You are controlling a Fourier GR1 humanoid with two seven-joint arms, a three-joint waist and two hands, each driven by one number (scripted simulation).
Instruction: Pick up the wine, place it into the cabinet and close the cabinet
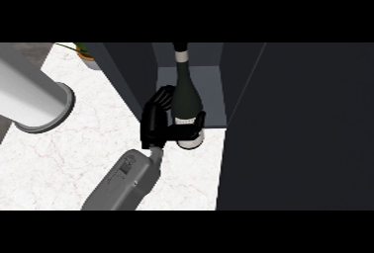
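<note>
At the mouth of the open cabinet (208, 81), the wine bottle (185, 94) is held upright with its base still outside, short of the front edge of the cabinet floor, neck reaching back into the recess; one hand (159, 121) has its fingers and thumb curled round the lower body by the label, so the bottle is held, not released; which arm this is I cannot tell, though it enters left of centre; no other hand shows. Picking up looks done and placing does not yet; letting go, withdrawing, and swinging the dark door (300, 128) at the right shut are left. A grey cylinder (33, 99) and a potted plant (86, 54) sit on the marble counter (87, 148).
</note>
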